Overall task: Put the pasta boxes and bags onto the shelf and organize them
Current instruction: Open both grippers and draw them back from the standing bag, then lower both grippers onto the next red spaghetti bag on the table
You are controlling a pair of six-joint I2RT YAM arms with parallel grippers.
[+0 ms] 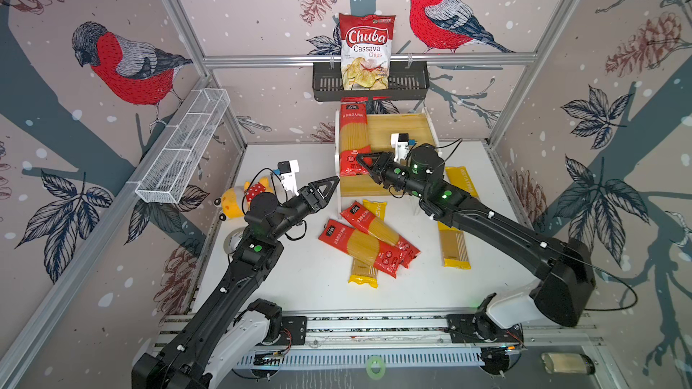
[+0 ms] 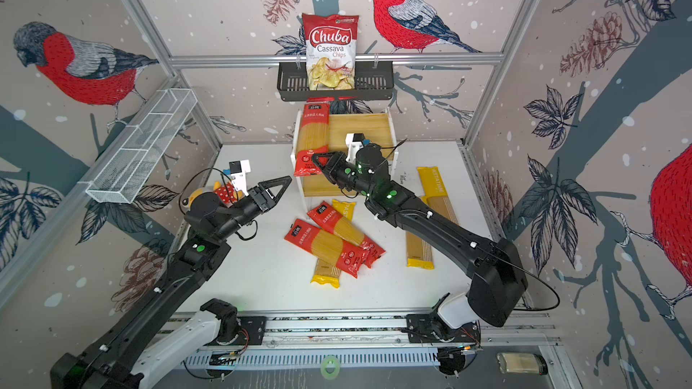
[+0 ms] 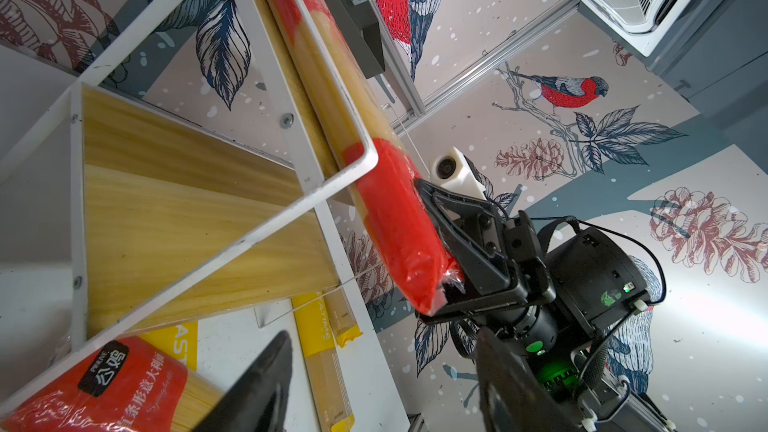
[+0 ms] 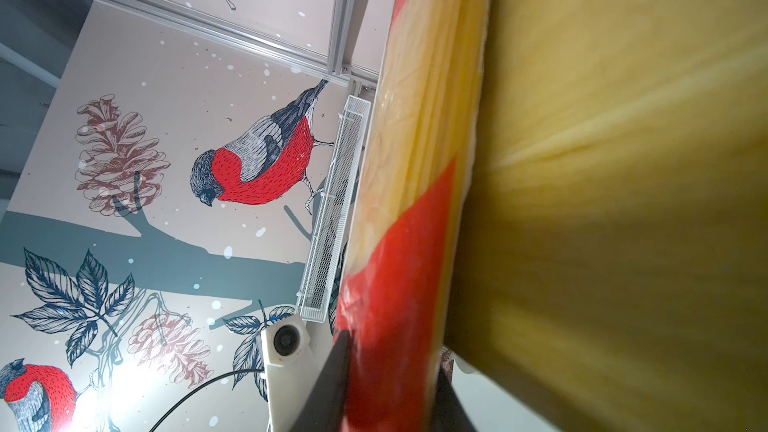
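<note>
Red spaghetti pack (image 1: 352,132) lying lengthwise along left side of shelf (image 1: 400,125), near end sticking out past upper board. Right pincer (image 1: 360,159) pinching that red end, arm stretching forward over table (image 1: 299,286). Left pincer (image 1: 334,182) hovering spread just beside shelf's left frame. Pack showing clear window, pale strands, red ends.

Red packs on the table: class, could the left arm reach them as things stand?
Probably yes: the left gripper hangs open close beside the red packs, which lie uppermost with nothing over them.
</note>
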